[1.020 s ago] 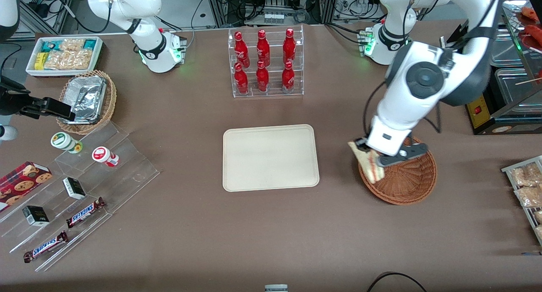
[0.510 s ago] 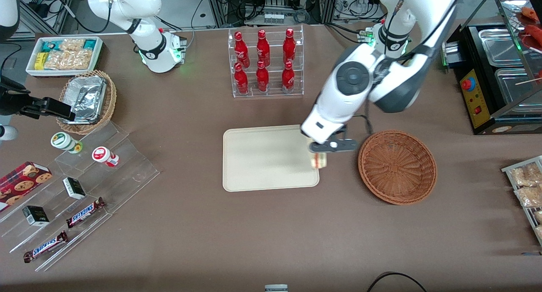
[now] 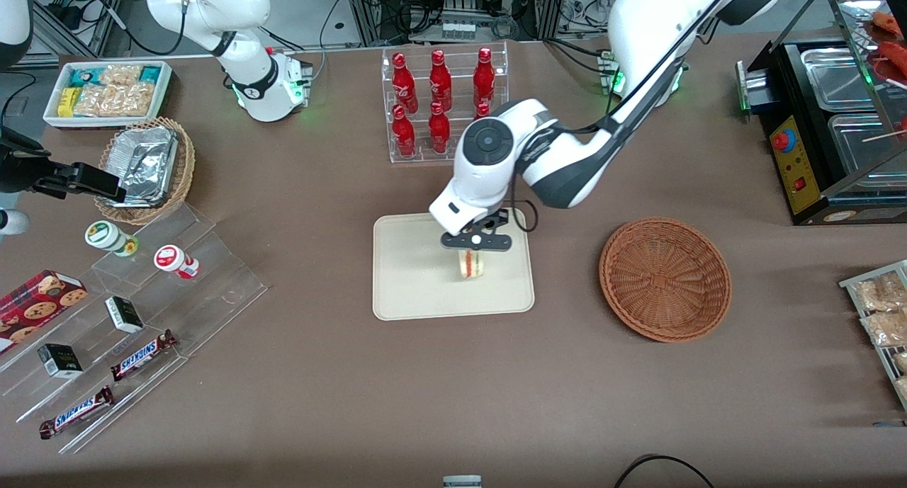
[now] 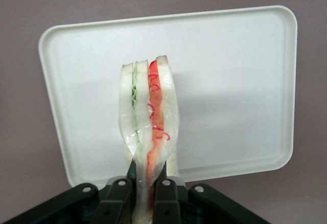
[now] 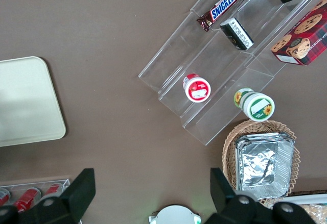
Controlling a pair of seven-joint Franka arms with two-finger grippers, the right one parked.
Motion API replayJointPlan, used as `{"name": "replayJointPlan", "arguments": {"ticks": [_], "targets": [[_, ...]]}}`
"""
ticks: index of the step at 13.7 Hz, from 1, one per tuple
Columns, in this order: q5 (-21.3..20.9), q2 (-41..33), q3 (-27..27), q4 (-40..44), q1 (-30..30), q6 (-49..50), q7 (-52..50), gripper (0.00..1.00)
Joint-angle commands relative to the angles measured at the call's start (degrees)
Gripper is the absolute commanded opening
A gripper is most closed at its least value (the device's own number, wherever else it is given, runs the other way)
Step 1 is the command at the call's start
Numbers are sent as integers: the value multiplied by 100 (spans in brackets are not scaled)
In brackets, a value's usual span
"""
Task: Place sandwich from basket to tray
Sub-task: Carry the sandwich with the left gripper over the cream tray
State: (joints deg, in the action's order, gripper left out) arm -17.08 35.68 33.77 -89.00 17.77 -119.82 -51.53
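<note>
My left gripper hangs over the cream tray, shut on the sandwich. The wedge of white bread with red and green filling points down toward the tray surface, held above it. In the left wrist view the sandwich is pinched between both black fingers, with the tray underneath it. The reddish-brown wicker basket stands empty beside the tray, toward the working arm's end of the table.
A clear rack of red bottles stands farther from the front camera than the tray. A foil-filled tan basket, a white snack box and a clear stepped shelf of snacks lie toward the parked arm's end.
The gripper has carried the sandwich out of the basket and sideways, from the basket's rim to over the tray. The basket is now empty.
</note>
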Motion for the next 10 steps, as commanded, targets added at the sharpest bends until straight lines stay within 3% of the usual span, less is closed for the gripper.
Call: {"name": "replayJointPlan", "arguments": {"ticks": [1, 5, 10], "targets": [[-462, 483, -19, 340, 209, -163, -409, 0], [-840, 966, -98, 567, 359, -489, -551, 0], [-955, 1178, -291, 727, 552, -551, -604, 0]]}}
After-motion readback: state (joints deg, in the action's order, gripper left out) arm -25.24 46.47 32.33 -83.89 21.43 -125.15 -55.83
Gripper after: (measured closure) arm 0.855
